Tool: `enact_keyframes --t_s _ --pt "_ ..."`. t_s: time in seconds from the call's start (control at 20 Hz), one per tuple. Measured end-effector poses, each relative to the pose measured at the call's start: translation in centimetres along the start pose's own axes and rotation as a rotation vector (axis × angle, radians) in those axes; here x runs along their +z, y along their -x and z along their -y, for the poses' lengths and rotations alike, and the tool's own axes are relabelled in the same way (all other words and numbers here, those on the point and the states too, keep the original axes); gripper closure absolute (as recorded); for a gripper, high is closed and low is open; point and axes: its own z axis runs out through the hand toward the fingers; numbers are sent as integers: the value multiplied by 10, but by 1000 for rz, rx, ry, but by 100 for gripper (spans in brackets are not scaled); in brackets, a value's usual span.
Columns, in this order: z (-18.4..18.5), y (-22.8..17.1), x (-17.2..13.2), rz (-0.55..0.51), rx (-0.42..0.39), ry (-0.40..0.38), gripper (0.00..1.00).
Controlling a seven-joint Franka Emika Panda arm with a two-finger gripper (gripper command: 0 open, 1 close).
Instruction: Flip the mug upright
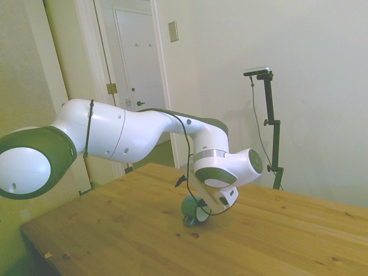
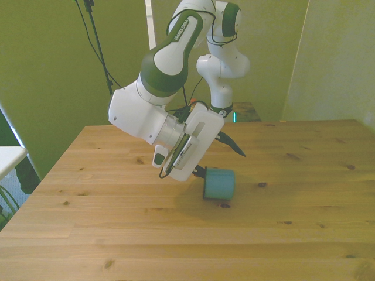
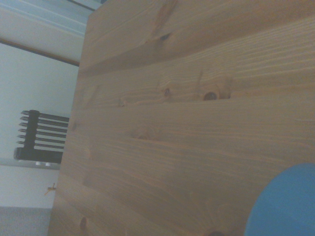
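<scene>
Mug (image 2: 219, 184) tilted on table (image 2: 117, 234) | touching hand (image 2: 200, 172) | hand's grip state: cannot tell

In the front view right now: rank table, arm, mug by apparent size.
1. Table: largest, spans the picture's full width.
2. Arm: next, though it leans toward the camera, which inflates it.
3. Mug: smallest by far, lying on the table at the gripper.

Mug (image 2: 219, 184) on table (image 2: 117, 234), beside claw (image 2: 201, 173).
</scene>
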Motion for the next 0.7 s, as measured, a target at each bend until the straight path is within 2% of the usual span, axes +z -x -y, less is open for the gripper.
enact_keyframes --t_s 0.7 --pt "-6 -8 7 27 6 -6 100"
